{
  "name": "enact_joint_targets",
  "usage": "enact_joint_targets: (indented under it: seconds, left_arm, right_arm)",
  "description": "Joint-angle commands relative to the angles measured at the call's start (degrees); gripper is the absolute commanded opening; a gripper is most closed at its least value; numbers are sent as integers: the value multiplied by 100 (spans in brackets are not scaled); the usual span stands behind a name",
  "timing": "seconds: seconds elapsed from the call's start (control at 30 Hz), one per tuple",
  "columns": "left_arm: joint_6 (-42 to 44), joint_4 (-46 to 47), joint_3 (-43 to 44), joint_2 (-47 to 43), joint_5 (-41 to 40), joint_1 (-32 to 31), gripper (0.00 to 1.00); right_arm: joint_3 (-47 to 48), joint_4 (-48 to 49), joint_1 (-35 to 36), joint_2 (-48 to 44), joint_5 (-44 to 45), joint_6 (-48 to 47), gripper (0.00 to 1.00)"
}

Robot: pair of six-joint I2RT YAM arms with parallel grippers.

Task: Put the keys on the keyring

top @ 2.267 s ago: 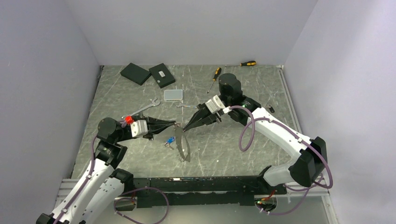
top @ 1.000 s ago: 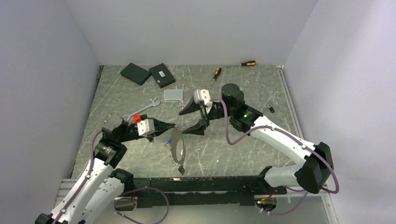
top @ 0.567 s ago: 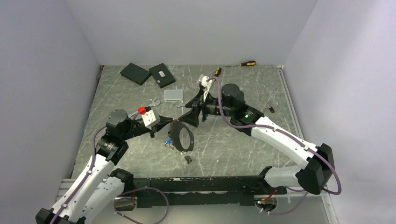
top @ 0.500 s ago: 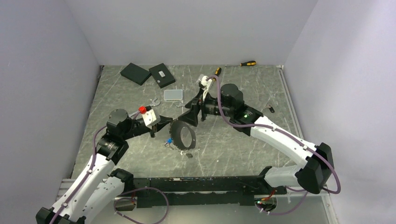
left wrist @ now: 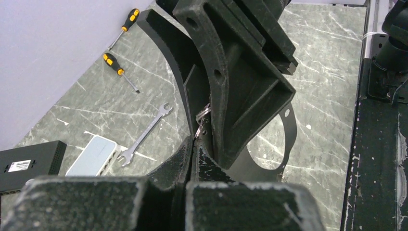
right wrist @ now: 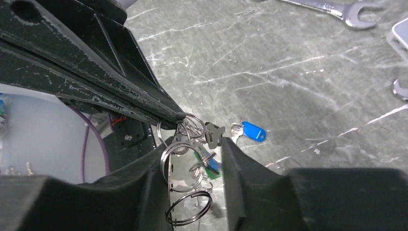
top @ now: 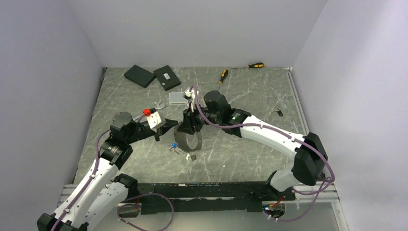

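Keyring [top: 179, 139] lifted over worktop [top: 260, 96] centre | left end effector [right wrist: 179, 116] pinching its wire | right end effector [right wrist: 191, 154] spread around hanging keys [right wrist: 204, 144] | blue key [right wrist: 253, 131] loose at keyring's 8 o'clock | best: steady ring, close gently

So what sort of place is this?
Probably a robotics lab test cell: a left arm and right arm mounted at a marbled table, boxed in by plain white walls, with a spanner and screwdrivers scattered as props.

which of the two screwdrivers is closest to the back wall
The right-hand screwdriver, lying along the foot of the back wall; the other screwdriver sits further forward, to its left, angled.
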Motion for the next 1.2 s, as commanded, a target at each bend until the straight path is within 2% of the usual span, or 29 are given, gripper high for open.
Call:
enact_joint_targets:
  seconds: [0.0, 0.03, 0.07, 0.13, 0.17, 0.23, 0.27, 0.33, 0.4, 0.53, 0.63, 0.73, 0.9, 1.17]
  left_arm:
    - [-122, 295, 317, -17, 38, -17, 0]
    - [-123, 283, 325, -15, 38, -17, 0]
    - [-119, 267, 327, -15, 50, -17, 0]
    - [-87, 251, 328, -23, 106, -17, 0]
    - [-74, 232, 328, -36, 127, -17, 5]
    - [-48, 160, 332, -76, 121, -17, 43]
    - [-22, 154, 328, -166, 75, -17, 54]
    - [120, -59, 288, -375, -21, -17, 66]
    - [292, -73, 188, -648, -73, -15, 70]
    - [463, 51, -6, -1021, 402, -9, 65]
    - [464, 25, 20, -992, 929, -9, 57]
    - [465, -74, 140, -811, 1252, -9, 55]
    - [298, 81, 224, -539, 1655, -9, 48]
    - [-377, 960, 173, -37, 2185, -9, 39]
  right_arm:
    - [84, 189, 4, 18, -124, -179, 27]
    - [95, 193, 4, 46, -138, -201, 13]
    - [106, 179, 4, 54, -140, -229, 3]
    - [100, 207, 3, 41, -147, -310, 0]
    - [76, 253, -1, -5, -142, -361, 0]
    - [36, 339, 4, -125, -161, -469, 0]
    - [25, 316, 5, -201, -151, -562, 0]
    - [-10, 259, -4, -410, -160, -803, 0]
    - [-116, 249, -38, -680, -172, -1010, 0]
    - [-391, 299, -112, -1295, -544, -1466, 0]
    - [-627, 401, -145, -1747, -733, -1681, 0]
    - [-739, 422, -167, -2017, -880, -1822, 0]
    - [-755, 373, -171, -2159, -868, -1851, 0]
    - [-717, 310, -170, -2039, -1069, -1847, 0]
